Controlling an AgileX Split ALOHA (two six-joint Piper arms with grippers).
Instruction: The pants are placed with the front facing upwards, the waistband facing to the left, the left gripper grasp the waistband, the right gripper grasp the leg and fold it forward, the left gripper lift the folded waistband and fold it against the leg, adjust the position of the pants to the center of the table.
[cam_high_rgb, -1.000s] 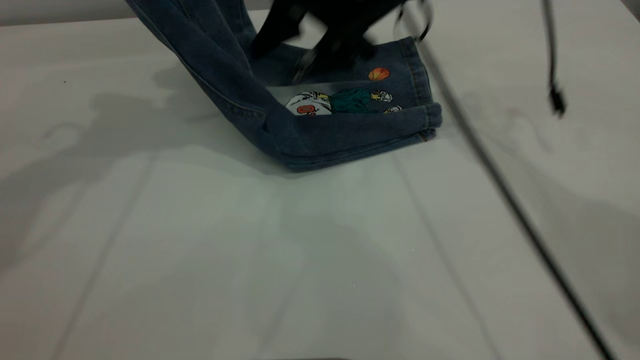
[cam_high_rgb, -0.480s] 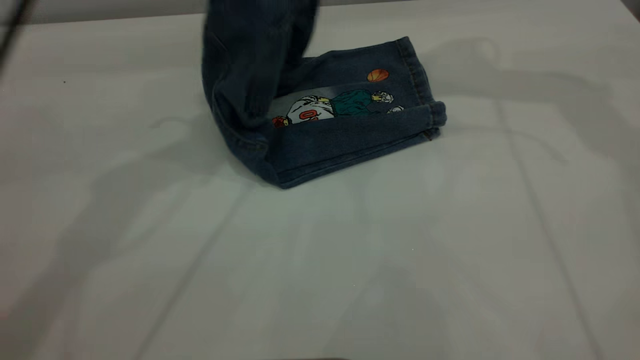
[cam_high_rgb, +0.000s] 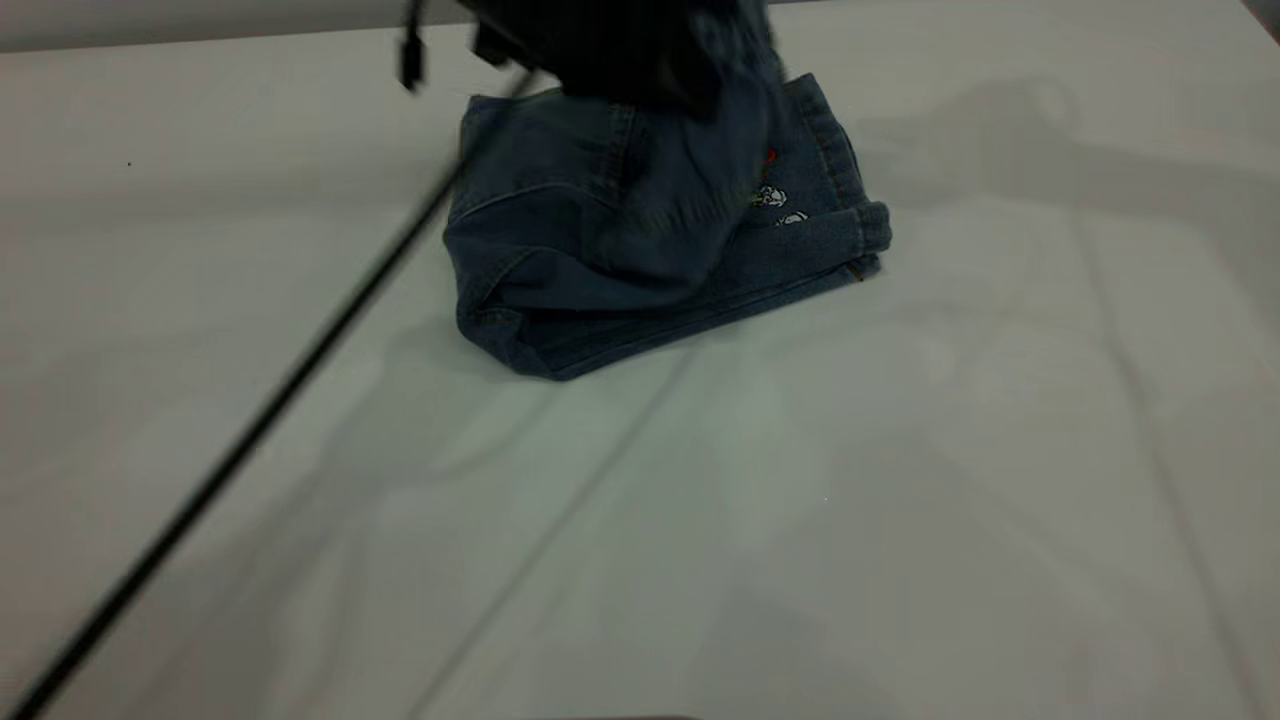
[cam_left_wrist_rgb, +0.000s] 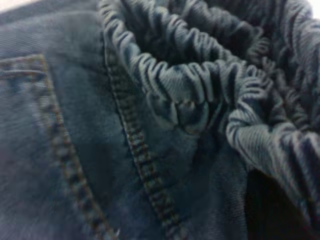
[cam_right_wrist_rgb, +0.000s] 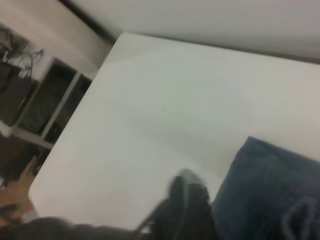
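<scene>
Denim pants (cam_high_rgb: 600, 250) lie folded beneath the left gripper (cam_high_rgb: 620, 60); its fingers are nearly closed, gripping the pants; waistband (cam_left_wrist_rgb: 200, 85) bunched just before it.

Past the far edge I can see a pale wall (cam_right_wrist_rgb: 210, 20) with a dark strip along its foot. Off one corner stands a shelf unit (cam_right_wrist_rgb: 47, 107) with dark compartments and tangled cords (cam_right_wrist_rgb: 17, 47) beside it.

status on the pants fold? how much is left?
Done: the pants are already folded lengthwise. In hand: the waistband end is draped over the leg, with the left gripper blurred above it and only a scrap of cartoon print uncovered. Left: release, then shift the bundle from the far side toward the middle of the table.
</scene>
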